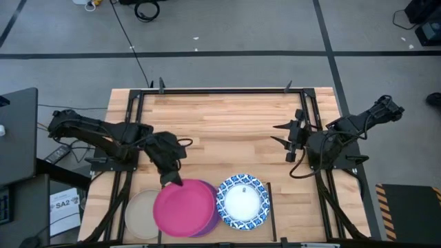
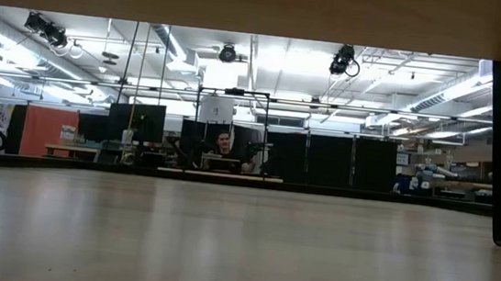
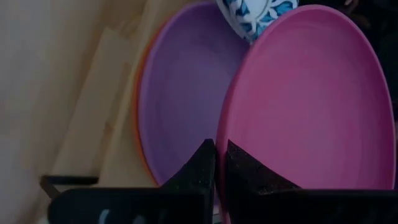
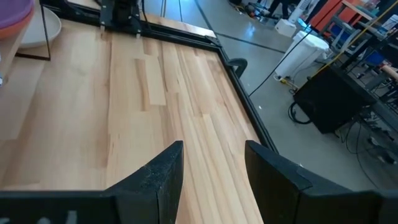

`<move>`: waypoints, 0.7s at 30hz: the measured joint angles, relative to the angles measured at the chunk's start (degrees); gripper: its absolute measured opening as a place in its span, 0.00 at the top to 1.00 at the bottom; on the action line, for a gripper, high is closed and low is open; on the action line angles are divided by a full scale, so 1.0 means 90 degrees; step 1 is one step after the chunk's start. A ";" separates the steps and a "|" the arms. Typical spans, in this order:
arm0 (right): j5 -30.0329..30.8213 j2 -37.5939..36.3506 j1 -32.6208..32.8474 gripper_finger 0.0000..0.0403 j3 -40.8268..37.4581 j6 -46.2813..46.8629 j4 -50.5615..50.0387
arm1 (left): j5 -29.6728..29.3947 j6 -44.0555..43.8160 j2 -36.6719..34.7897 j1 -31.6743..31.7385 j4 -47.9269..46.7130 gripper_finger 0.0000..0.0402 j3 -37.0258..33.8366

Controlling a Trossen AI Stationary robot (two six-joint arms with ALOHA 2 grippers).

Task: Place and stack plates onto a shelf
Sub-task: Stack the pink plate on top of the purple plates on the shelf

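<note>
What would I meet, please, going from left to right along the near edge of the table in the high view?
Pale beige plate → magenta plate, whose rim the left gripper grips, over a purple plate → blue-rimmed white plate → thin black bar. The right gripper waits open farther back.

Grey floor with dark tape lines, black cables, bright ceiling lights, orange partition

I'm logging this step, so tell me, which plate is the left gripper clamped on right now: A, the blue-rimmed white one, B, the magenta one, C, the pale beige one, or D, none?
B: the left gripper is shut on the rim of the magenta plate, with its fingers pinching that edge in the left wrist view.
</note>
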 joint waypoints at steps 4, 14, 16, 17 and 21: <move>0.0002 0.0000 0.0000 0.56 0.0000 -0.0007 0.0028 | -0.0167 -0.0553 0.0000 -0.0290 0.0002 0.94 0.0000; 0.0004 0.0000 0.0000 0.56 0.0000 -0.0007 0.0033 | -0.0372 -0.1858 0.0000 -0.0646 -0.0107 0.94 0.0000; 0.0002 0.0000 0.0000 0.56 0.0000 -0.0007 0.0032 | -0.0422 -0.1981 0.0000 -0.0648 -0.0268 0.94 0.0000; -0.0005 0.0000 0.0000 0.56 0.0000 -0.0007 0.0033 | -0.0447 -0.1989 0.0002 -0.0648 -0.0354 0.94 0.0000; -0.0030 0.0002 0.0000 0.56 0.0000 -0.0009 0.0033 | -0.0618 -0.1996 0.0002 -0.0648 -0.0765 0.94 0.0000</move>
